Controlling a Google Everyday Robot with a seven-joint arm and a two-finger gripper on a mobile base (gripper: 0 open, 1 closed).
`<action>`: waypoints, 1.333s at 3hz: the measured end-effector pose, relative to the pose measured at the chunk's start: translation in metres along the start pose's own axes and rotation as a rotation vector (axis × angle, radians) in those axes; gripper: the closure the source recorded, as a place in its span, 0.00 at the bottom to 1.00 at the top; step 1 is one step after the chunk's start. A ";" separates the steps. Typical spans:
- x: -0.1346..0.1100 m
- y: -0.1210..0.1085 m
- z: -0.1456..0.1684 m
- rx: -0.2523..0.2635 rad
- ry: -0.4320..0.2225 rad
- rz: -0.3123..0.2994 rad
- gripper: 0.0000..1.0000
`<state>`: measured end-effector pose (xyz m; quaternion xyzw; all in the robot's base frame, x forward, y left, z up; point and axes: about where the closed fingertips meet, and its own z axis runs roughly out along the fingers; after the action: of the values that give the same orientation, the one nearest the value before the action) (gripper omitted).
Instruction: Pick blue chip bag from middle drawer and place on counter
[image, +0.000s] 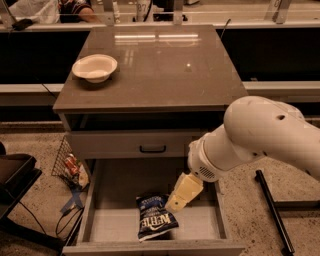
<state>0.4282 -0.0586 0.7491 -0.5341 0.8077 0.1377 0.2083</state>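
Note:
The blue chip bag (155, 217) lies flat on the pale floor of the open middle drawer (111, 223), near its front edge, white lettering up. My gripper (176, 202) hangs from the big white arm at the right. It reaches down into the drawer, its cream tip just right of the bag's top corner. The counter (165, 70) is the glossy grey-brown slab on top of the cabinet, above the drawer.
A cream bowl (94, 67) stands on the counter's left side. A shallower closed drawer with a black handle (152, 149) sits above the open one. A wire basket with red-and-yellow wrappers (70, 166) stands on the floor at left. A black bar (272, 210) lies at right.

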 end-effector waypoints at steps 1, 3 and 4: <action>-0.001 -0.007 0.038 -0.023 -0.012 0.028 0.00; 0.025 -0.044 0.158 -0.041 -0.101 0.159 0.00; 0.046 -0.056 0.209 -0.024 -0.112 0.198 0.00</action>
<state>0.5039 -0.0248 0.5443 -0.4454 0.8420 0.1967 0.2321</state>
